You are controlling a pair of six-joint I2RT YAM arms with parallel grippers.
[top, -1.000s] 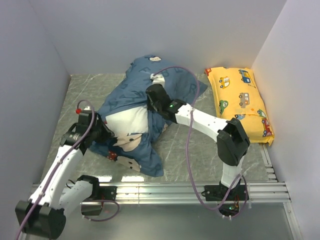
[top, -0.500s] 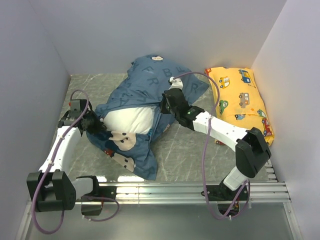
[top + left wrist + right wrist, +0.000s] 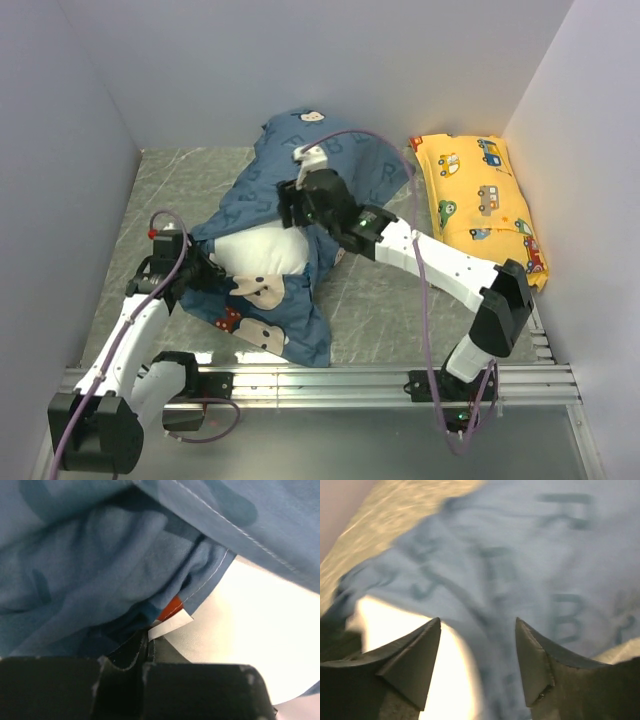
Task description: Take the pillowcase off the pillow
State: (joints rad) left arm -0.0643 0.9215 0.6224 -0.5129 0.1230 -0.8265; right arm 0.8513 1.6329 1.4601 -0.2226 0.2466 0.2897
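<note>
The dusty-blue pillowcase with darker letters lies bunched in the middle of the table, still around the far end of the pillow. The white pillow bulges out of its open near end. My left gripper is shut on the pillowcase hem at the pillow's left side, where a small white label shows at the closed tips. The pillow is bright beside them. My right gripper hovers open over the pillowcase, at the edge of the bare pillow, its jaws holding nothing.
A yellow car-print pillow lies along the right wall. Grey marble table shows at the left and at the near right. Walls close in the left, back and right. An aluminium rail runs along the near edge.
The left gripper has shut on the hem. The right gripper has opened, let go of the fabric and moved up.
</note>
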